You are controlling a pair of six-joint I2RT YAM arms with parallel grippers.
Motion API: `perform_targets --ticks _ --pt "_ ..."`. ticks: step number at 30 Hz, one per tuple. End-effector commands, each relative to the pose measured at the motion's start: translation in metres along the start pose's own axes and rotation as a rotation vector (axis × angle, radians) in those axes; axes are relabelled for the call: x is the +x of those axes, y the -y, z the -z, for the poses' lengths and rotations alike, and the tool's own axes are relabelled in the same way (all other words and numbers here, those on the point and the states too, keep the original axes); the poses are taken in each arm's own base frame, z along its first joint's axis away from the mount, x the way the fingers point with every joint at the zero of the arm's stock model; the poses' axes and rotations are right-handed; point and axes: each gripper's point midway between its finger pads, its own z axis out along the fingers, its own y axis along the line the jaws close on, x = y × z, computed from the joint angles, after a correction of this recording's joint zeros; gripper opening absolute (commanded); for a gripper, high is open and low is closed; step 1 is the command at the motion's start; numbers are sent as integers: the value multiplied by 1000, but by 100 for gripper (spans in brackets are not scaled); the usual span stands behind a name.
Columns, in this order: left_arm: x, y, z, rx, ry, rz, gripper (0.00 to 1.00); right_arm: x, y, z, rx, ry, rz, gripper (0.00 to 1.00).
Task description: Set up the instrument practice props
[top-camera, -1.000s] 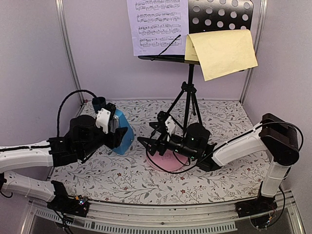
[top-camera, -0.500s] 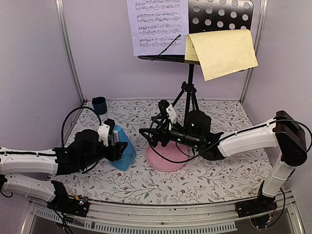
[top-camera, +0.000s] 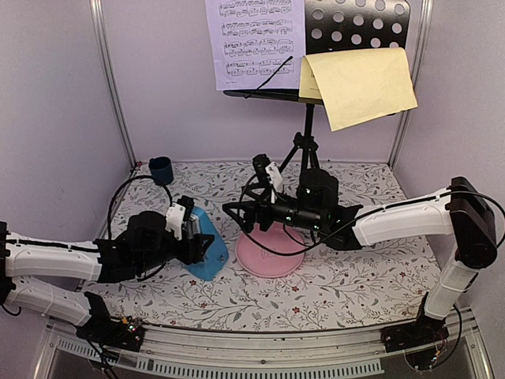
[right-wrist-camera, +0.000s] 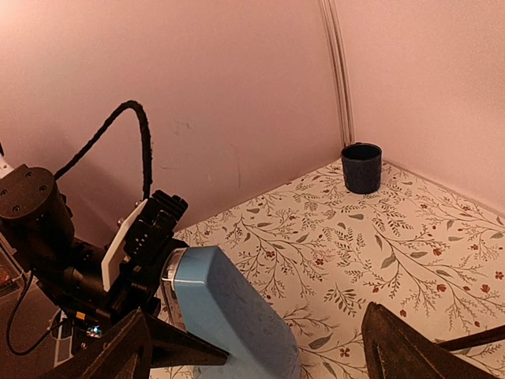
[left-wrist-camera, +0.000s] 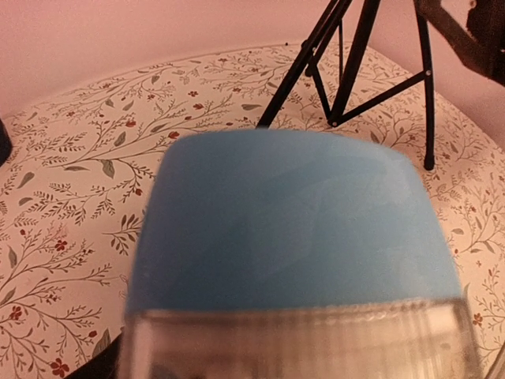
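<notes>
The blue wedge-shaped metronome (top-camera: 210,257) is at the front left of the floral table, and my left gripper (top-camera: 192,234) is shut on its narrow top. It fills the left wrist view (left-wrist-camera: 292,221) above its own clear cover. I cannot tell whether its base touches the table. My right gripper (top-camera: 241,215) hangs open above the pink plate's left edge, facing the metronome (right-wrist-camera: 229,308), a little apart from it. The black music stand (top-camera: 359,24) at the back holds the lilac sheet (top-camera: 256,39) and the folded yellow sheet (top-camera: 363,83).
A pink round plate (top-camera: 272,259) lies mid-table under the right arm. The stand's tripod legs (top-camera: 306,154) rise just behind it. A small dark blue cup (top-camera: 161,168) stands in the back left corner. Walls close in the left, right and back.
My left gripper has carried the metronome nearer and to the right. The right gripper has barely moved, with its jaws a little wider.
</notes>
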Motion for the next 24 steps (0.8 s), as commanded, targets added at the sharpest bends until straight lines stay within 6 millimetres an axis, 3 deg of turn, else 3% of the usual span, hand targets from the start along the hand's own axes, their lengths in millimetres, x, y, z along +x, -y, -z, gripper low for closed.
perform_targets --ticks 1,13,24 --pt "-33 8 1 35 115 11 23 -16 -1 1 -13 16 -9 94" --pt "-24 29 -5 149 115 -28 24 -17 2 0 -7 10 -10 95" --pt "-31 45 -13 204 145 -66 23 -14 4 -2 -7 4 -10 96"
